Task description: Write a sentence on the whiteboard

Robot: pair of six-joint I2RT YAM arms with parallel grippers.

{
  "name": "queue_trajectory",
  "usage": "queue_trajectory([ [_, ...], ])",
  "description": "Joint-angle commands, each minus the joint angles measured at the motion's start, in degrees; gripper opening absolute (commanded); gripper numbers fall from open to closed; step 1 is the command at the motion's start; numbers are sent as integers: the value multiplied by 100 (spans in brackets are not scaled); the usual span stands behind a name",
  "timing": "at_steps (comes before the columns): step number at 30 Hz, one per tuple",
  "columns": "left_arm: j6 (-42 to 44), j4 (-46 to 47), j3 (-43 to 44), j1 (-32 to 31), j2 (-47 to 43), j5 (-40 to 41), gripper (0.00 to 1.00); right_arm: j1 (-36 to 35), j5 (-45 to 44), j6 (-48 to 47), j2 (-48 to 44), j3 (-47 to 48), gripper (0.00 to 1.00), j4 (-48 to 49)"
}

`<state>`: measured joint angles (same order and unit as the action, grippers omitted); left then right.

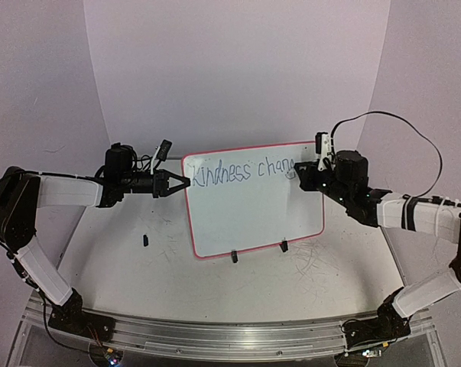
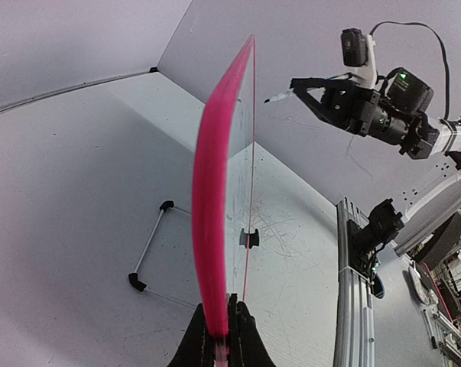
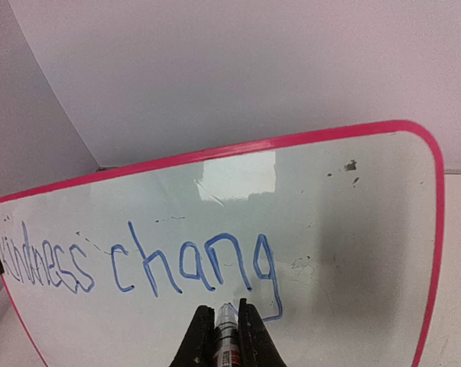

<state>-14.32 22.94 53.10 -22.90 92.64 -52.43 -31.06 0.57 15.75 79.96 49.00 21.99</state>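
Observation:
The whiteboard (image 1: 253, 206), white with a pink-red frame, stands upright on two black clip feet in the middle of the table. The blue sentence (image 1: 241, 171) reads "Kindness chang" along its top; the right wrist view shows the "chang" (image 3: 192, 264) close up. My left gripper (image 1: 180, 183) is shut on the board's left edge; the left wrist view shows the pink frame (image 2: 211, 214) running edge-on from between its fingers. My right gripper (image 1: 297, 173) is shut on a marker (image 3: 228, 336), whose tip is at the board by the tail of the "g".
A small black piece (image 1: 145, 240) lies on the table left of the board. Grey scribble marks (image 1: 314, 260) cover the tabletop at the front right. A thin stand with black ends (image 2: 147, 246) lies behind the board. A metal rail (image 1: 215, 336) runs along the near edge.

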Motion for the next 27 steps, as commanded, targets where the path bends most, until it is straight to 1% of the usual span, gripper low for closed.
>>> queue_trajectory([
  [1, 526, 90, 39, -93, -36, 67, 0, 149, -8, -276, -924, -286, 0, 315],
  [6, 522, 79, 44, -99, -42, 117, 0, 218, 134, -607, -1038, -343, 0, 357],
  [11, 528, 63, 35, -97, -110, 198, 0, 216, 78, -879, -745, 11, 0, 41],
  [21, 526, 36, 57, -93, -79, 206, 0, 225, -48, -803, -660, -37, 0, 86],
  [27, 544, 12, 53, -95, -109, 221, 0, 254, 92, -727, -613, 19, 0, 86],
])
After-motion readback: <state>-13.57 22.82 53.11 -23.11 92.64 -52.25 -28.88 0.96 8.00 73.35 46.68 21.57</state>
